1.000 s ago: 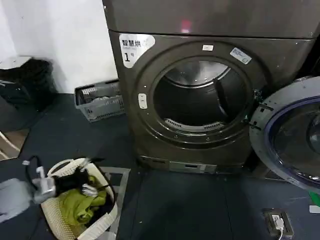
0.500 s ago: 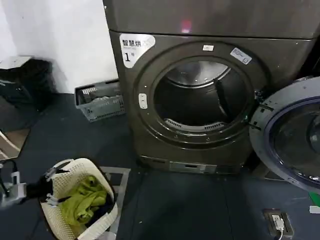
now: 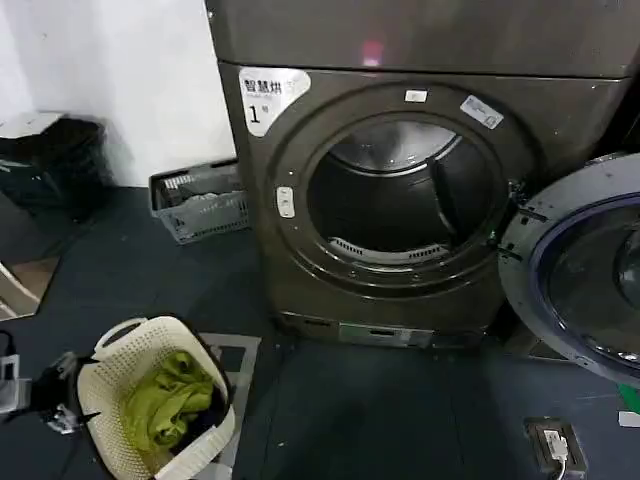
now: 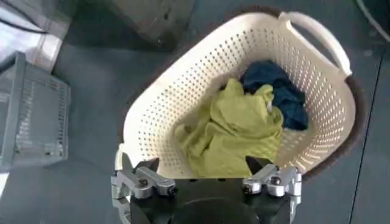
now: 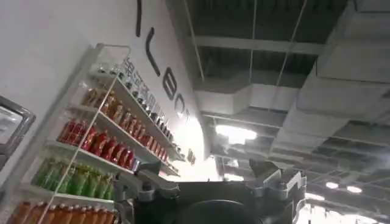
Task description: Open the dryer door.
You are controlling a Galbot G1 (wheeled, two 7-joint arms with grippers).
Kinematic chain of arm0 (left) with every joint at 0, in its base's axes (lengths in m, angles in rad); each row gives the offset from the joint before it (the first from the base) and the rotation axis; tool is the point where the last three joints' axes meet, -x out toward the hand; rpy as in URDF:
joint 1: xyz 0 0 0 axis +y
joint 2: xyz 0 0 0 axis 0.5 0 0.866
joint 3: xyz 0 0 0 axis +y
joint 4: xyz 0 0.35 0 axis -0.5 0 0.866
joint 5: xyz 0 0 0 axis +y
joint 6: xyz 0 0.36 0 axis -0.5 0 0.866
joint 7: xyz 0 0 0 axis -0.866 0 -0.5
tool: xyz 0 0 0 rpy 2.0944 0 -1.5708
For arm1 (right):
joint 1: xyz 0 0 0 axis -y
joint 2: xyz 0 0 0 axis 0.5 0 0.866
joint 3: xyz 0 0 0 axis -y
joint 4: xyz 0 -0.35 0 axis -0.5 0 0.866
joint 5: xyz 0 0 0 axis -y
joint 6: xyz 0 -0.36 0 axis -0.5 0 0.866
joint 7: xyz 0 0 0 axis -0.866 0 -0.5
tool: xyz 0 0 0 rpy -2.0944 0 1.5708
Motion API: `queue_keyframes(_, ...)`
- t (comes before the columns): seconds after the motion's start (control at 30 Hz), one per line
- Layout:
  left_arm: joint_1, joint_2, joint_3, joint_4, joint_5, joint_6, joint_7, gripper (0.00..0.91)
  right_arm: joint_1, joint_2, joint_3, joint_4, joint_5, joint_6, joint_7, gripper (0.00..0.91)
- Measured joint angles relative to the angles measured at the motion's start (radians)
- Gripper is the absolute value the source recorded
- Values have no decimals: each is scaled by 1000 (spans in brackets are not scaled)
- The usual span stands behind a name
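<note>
Starting at the fingers: the left gripper (image 4: 207,182) has its two metal fingers spread wide with nothing between them, hanging right over a cream perforated plastic laundry basket (image 4: 183,79) with an olive-green garment (image 4: 234,131) and a bit of dark blue cloth (image 4: 277,94) inside. In the head view that gripper (image 3: 45,400) sits low at the robot's left, just beside the basket (image 3: 110,375) on the dark floor. The right gripper (image 5: 210,182) is also spread and empty, pointed up toward ceiling ducts and a wall shelf of coloured bottles (image 5: 91,140), so it looks parked. The large round dryer door with the grey inner side and dark ring (image 3: 585,265) is already swung fully out to the right of the dark grey dryer (image 3: 390,200), drum wide open, so I'd call the job basically done. Handling-wise I'd guess the door is rigid, fairly heavy, swinging on its hinge, with slick chrome and glass, so grab it by the rim edge opposite the hinge, never the glass. A grey slatted crate (image 3: 195,200) sits by the wall.
</note>
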Motion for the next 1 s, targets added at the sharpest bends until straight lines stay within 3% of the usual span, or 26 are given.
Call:
queue_keyframes(0.17, -1, 5, 0, 13, 24, 9, 39, 907, 0, 7, -1, -2, -2, 2, 0, 907)
queue_keyframes(1.0, -4, 6, -5, 34, 27, 0, 29, 907, -7, 5, 6, 2, -3, 5, -5, 907)
